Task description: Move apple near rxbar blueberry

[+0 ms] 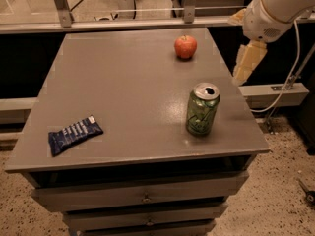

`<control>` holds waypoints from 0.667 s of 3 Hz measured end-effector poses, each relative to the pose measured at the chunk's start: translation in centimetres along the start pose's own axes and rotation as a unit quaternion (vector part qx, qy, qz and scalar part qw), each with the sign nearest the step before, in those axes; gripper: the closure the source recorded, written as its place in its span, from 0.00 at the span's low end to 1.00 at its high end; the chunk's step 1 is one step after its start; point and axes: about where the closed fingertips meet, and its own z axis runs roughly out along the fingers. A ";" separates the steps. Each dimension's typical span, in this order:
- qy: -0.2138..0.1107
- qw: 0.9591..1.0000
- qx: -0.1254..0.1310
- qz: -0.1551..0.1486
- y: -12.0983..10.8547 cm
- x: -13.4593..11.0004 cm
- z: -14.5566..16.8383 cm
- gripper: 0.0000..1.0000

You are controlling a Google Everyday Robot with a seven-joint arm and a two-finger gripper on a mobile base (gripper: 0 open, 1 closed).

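Note:
The red apple [185, 46] stands upright at the back right of the grey table top [128, 87]. The rxbar blueberry [74, 134], a dark blue wrapper with white lettering, lies flat near the front left corner, far from the apple. My gripper [247, 63] hangs off the table's right edge, to the right of the apple and a little nearer the camera, below the white arm [275, 6]. It holds nothing that I can see.
An open green drink can [202, 108] stands upright at the front right of the table, between the apple and the front edge. Drawers [142, 198] sit under the top. A metal rail [147, 23] runs behind the table. A white cable [288, 77] hangs at right.

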 end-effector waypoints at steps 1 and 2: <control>-0.040 0.999 0.027 0.015 -4.8 -2.0 3.3 0.00; -0.076 0.993 0.048 0.078 -8.5 -3.5 5.9 0.00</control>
